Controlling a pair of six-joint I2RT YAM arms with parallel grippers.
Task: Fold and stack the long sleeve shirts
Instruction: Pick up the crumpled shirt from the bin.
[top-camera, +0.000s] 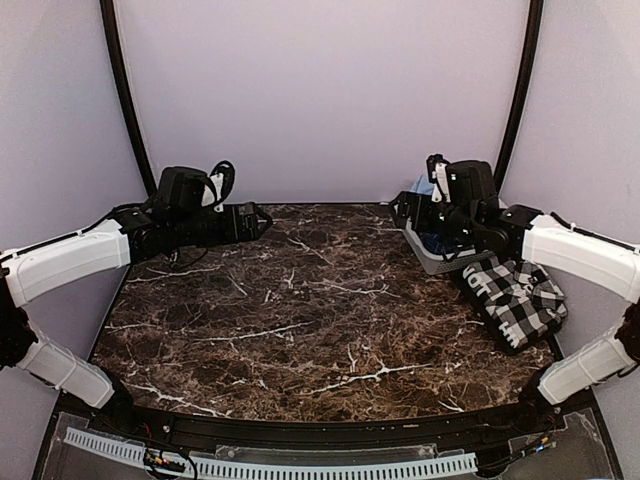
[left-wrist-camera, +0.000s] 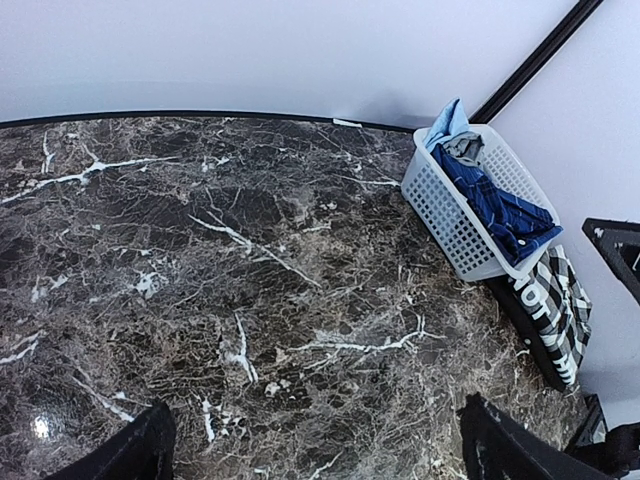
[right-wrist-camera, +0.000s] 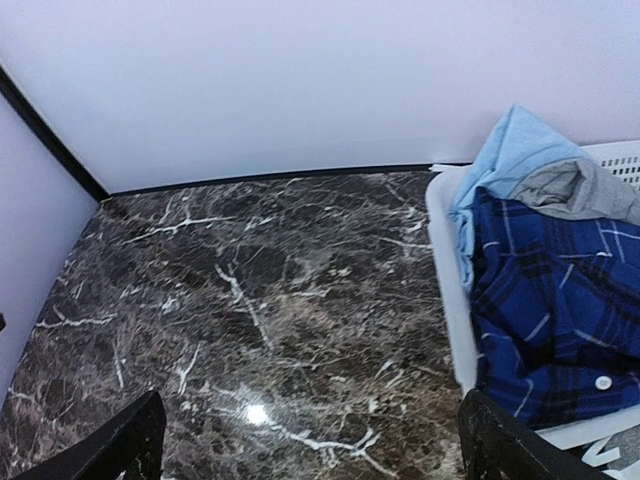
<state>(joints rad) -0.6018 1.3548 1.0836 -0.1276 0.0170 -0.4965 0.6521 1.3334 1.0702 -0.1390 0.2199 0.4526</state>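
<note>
A royal blue plaid shirt (right-wrist-camera: 560, 300) lies crumpled in a white basket (right-wrist-camera: 447, 290) at the table's back right, also seen as the blue plaid shirt (left-wrist-camera: 505, 205) in the left wrist view. A black-and-white check shirt (top-camera: 515, 297) lies folded on the table's right edge, near the basket (top-camera: 425, 250). My right gripper (right-wrist-camera: 310, 440) hovers open just left of the basket, holding nothing. My left gripper (left-wrist-camera: 315, 445) hangs open over bare marble at the back left, far from both shirts.
A light blue garment (right-wrist-camera: 510, 150) and a grey one (right-wrist-camera: 575, 185) also sit in the basket. The dark marble table (top-camera: 300, 310) ends at a black rim, with pale walls behind and a black frame post (top-camera: 125, 90) on each side.
</note>
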